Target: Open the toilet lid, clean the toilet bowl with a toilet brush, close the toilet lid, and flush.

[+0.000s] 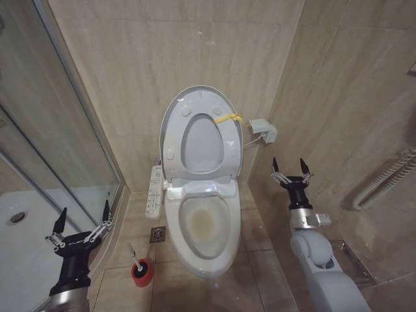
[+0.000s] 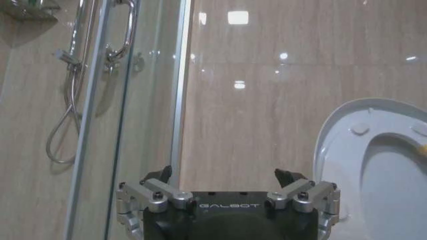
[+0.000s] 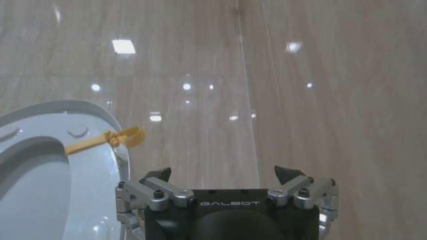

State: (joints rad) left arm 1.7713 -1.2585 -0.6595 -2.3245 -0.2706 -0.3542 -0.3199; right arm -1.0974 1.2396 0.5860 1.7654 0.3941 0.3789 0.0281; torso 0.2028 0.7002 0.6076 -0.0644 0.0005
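Observation:
The toilet lid [image 1: 174,123] stands raised against the back wall with the seat ring, a yellow strap [image 1: 229,119] at its rim. It also shows as the lid [image 2: 347,135] in the left wrist view and the lid [image 3: 100,165] in the right wrist view. Below lies the toilet bowl [image 1: 203,224] with a yellow-brown stain inside. The toilet brush [image 1: 133,252] stands in a red holder cup [image 1: 142,273] on the floor left of the bowl. My left gripper [image 1: 83,217] hovers open, left of the brush. My right gripper [image 1: 290,167] is open, right of the bowl.
A glass shower door [image 1: 58,130] and white shower tray [image 1: 26,234] are at the left. A control panel [image 1: 155,192] hangs beside the bowl, a floor drain [image 1: 158,234] near it. A white wall box [image 1: 264,129] and a hose [image 1: 383,179] are at the right.

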